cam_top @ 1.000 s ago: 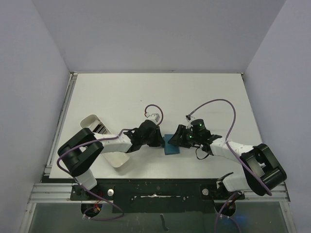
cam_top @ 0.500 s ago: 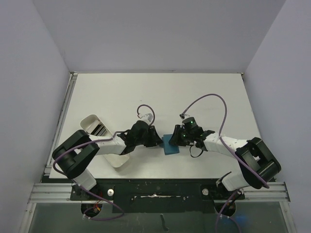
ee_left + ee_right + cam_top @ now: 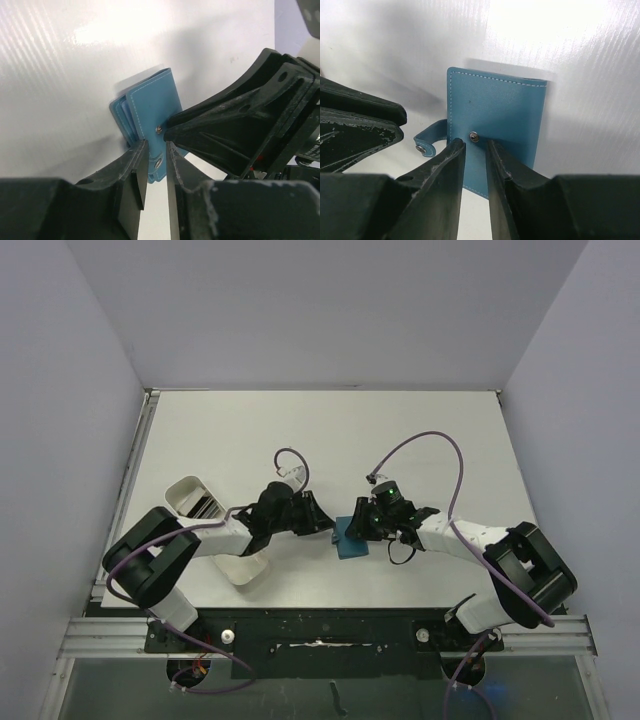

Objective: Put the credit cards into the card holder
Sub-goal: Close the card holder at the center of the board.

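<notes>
left wrist view shows my left fingers [image 3: 151, 172] just short of the strap tab [image 3: 156, 161], right fingers [image 3: 475, 165] slightly open over the card holder [image 3: 495, 125]; no cards loaded visibly yet.

Pale lilac walls [image 3: 80, 360] enclose a white table [image 3: 320, 430], seemingly glossy.

Wallet [image 3: 495, 120]: teal-blue, pale stitching along edges, small silver stud just ahead of right jaws. Strap tab [image 3: 427, 140] same teal. Fingers [image 3: 440, 185] black (scuffed grey). Table [image 3: 330, 440] white.
</notes>
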Available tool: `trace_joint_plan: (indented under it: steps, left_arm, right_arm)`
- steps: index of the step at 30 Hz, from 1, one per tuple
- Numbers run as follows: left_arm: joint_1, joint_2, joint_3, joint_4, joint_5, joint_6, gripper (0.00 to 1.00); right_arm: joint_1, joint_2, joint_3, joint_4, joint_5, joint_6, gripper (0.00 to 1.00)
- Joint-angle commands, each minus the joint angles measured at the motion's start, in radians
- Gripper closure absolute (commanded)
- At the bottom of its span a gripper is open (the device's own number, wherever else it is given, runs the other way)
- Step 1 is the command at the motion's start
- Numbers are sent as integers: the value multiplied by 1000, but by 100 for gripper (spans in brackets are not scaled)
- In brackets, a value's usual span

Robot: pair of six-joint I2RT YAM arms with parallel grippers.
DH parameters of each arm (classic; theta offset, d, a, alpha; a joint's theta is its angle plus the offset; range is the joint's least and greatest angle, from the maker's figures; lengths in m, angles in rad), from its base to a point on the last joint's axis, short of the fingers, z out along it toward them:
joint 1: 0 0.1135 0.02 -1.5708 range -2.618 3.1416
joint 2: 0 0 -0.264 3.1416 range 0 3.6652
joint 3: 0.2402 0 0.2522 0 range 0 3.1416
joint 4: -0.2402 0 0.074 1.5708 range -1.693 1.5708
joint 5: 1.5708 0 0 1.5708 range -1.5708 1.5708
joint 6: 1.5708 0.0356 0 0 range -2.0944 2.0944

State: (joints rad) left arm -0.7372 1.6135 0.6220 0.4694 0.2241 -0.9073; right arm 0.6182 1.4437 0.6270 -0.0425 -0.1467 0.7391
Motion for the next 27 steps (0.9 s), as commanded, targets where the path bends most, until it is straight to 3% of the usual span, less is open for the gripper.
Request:
trace_joint_plan:
  steps: [1,7,16,27]
  left_arm:
    - [11,-1,88,43,49,53,85]
    - [21,56,141,58,85,74,97]
    - [26,163,187,102,120,93,98]
    - [26,189,175,28,74,139,97]
  right_arm:
    - [11,-19,0,2,14,-15,74]
    - [12,-49,-5,14,9,-19,73]
    - [11,-55,-15,41,-36,-18,72]
    - [9,-117,-10,101,-119,12,68]
